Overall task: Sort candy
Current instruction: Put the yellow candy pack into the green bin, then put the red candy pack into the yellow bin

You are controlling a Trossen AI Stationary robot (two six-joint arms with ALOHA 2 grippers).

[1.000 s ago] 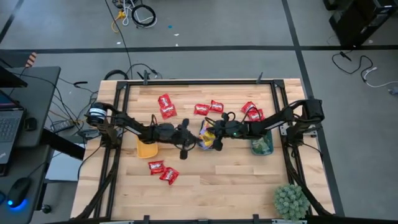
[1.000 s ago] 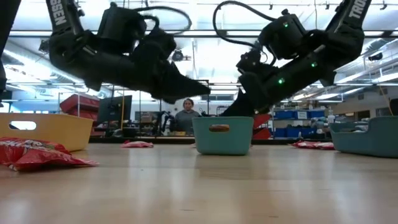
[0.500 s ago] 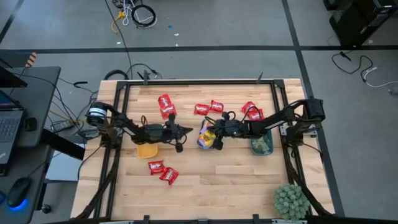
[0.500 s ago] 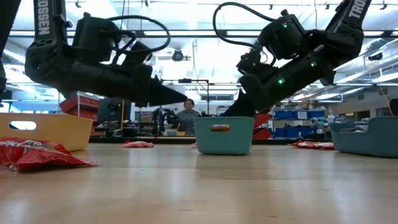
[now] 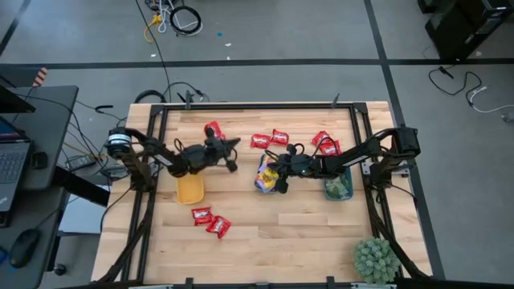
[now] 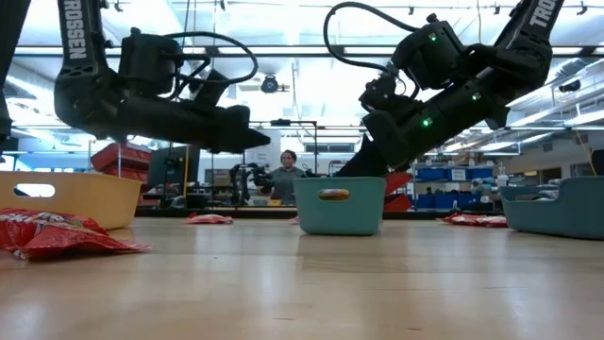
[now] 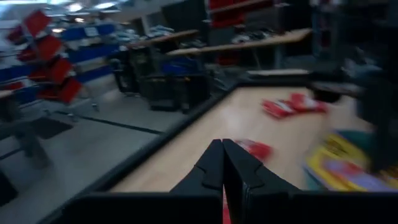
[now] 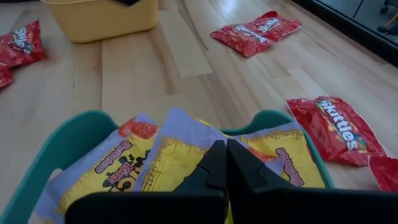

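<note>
Red candy packets lie on the table: one (image 5: 213, 131) by my left arm, a pair (image 5: 270, 139) at the far middle, more (image 5: 325, 143) at the far right and two (image 5: 210, 221) near the front left. Yellow packets (image 8: 186, 155) fill the middle teal tray (image 5: 267, 178). My left gripper (image 5: 233, 146) is shut and empty, held level above the table beyond the yellow tray (image 5: 190, 190), and a red packet (image 7: 252, 148) lies ahead of it. My right gripper (image 8: 221, 152) is shut over the yellow packets. My right gripper slants down from the table's right side, its shut fingertips (image 8: 219, 149) right over the yellow packets in the middle teal tray. Whether they touch a packet I cannot tell. My left gripper touches nothing.
A second teal tray (image 5: 338, 187) with green packets stands under the right arm. A spiky green plant (image 5: 376, 258) sits at the near right corner. A black frame (image 5: 257, 105) rims the table. A person (image 6: 285, 176) shows far behind the table.
My left gripper has swung from beside the middle teal tray toward the table's far edge and tipped up from a downward slant to level. It now points toward the far right, past the red packet at the far left. Nothing on the table has moved.
</note>
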